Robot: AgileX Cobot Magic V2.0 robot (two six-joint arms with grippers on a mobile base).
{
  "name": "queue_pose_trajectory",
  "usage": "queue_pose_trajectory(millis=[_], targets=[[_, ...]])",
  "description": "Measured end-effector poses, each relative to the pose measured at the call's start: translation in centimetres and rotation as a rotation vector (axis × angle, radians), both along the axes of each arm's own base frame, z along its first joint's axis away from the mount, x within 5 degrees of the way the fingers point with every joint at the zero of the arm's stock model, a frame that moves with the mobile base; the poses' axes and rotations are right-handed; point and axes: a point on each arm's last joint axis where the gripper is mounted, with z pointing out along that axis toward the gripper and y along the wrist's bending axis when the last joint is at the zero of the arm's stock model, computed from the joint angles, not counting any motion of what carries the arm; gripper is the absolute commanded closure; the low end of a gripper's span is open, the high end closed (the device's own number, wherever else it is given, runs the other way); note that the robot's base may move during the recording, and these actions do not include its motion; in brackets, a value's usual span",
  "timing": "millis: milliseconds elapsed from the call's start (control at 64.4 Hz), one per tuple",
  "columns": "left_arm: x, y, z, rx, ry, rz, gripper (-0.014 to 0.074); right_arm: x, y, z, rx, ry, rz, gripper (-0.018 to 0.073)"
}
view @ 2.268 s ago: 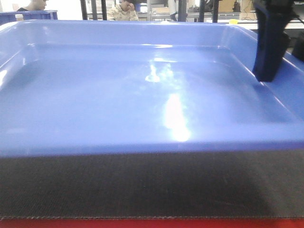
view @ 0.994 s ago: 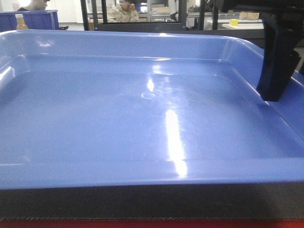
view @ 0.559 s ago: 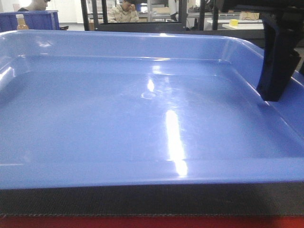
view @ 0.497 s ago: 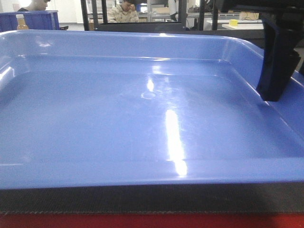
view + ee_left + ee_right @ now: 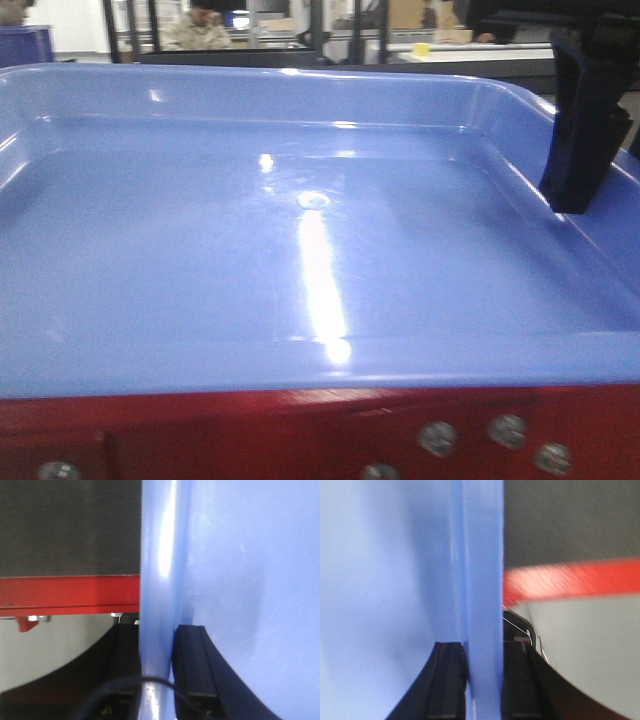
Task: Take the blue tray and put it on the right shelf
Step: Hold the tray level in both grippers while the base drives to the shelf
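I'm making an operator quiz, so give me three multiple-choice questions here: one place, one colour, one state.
1. Where does the right gripper clamp the blue tray? A) near rim B) right rim C) floor
2. What colour is the screwed panel below the tray? A) green B) white C) red
3. How is the left gripper? A) shut on the tray's rim B) open, clear C) holding a bottle
Answers: B, its jaws straddle that rim; C, it shows red under the near edge; A, its jaws press both sides of the rim.
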Motion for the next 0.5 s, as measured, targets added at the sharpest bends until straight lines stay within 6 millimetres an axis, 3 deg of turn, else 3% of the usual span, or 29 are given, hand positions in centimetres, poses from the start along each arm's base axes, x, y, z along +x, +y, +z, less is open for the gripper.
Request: queue_pose_trajectory(millis=[497], targets=[[-0.18,-0.2,-0.02,-0.024,0.021,0.002,0.0542,-0.07,-0.08,-0.09,-0.009,0.008,0.0,0.0316]])
